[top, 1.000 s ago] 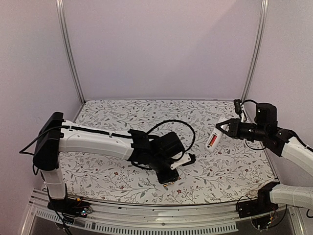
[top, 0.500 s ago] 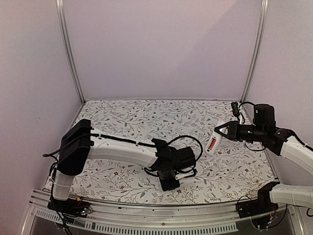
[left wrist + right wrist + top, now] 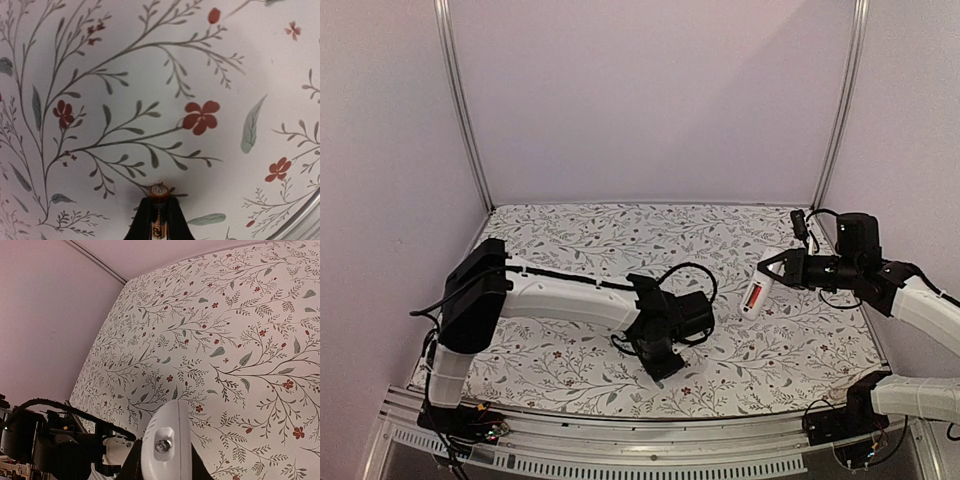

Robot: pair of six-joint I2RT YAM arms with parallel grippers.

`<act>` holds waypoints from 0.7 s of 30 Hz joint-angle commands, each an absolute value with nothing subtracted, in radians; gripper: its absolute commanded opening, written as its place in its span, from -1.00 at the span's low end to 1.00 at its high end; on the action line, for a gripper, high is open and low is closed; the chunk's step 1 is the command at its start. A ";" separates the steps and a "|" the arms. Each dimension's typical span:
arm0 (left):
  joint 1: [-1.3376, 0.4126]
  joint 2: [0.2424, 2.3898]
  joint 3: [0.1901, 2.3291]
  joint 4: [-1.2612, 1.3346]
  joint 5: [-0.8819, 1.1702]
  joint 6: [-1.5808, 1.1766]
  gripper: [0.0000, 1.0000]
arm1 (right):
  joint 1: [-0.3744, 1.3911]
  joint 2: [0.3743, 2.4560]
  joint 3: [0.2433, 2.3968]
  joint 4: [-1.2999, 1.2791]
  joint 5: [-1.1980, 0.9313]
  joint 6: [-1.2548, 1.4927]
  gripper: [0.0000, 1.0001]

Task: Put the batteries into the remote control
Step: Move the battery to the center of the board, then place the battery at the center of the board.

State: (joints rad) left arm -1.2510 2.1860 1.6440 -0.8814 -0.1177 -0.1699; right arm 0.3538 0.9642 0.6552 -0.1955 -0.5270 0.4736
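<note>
The left end effector [image 3: 664,363] is low over the front part of the counter [image 3: 570,240], and it points down. It is closed tight. Its 2 fingers [image 3: 141,224] pinch the dark battery [image 3: 159,220], which has orange marks on it. The shiny end of this battery sticks out past the fingertips, toward the flower cloth on the counter. I cannot tell if the battery touches the cloth.

The right end effector [image 3: 772,270] is up in the air over the right side of the counter. It is closed on the remote control [image 3: 756,288] and holds it by 1 end. The remote is white and tilted, with its free end pointing down and to the left. In the top view, a small red bar [image 3: 753,296] shows in the side of the remote that faces the camera. It looks like the red battery lying in the recess. In the right wrist view, only the round white end of the remote [image 3: 167,440] shows, with a small screw in it.

The dark battery and the remote are well apart.
</note>
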 commanded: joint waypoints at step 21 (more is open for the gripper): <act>-1.028 1.808 1.193 -0.650 -0.240 -1.614 -1.00 | 0.346 0.997 0.669 -0.139 -0.597 0.477 -1.00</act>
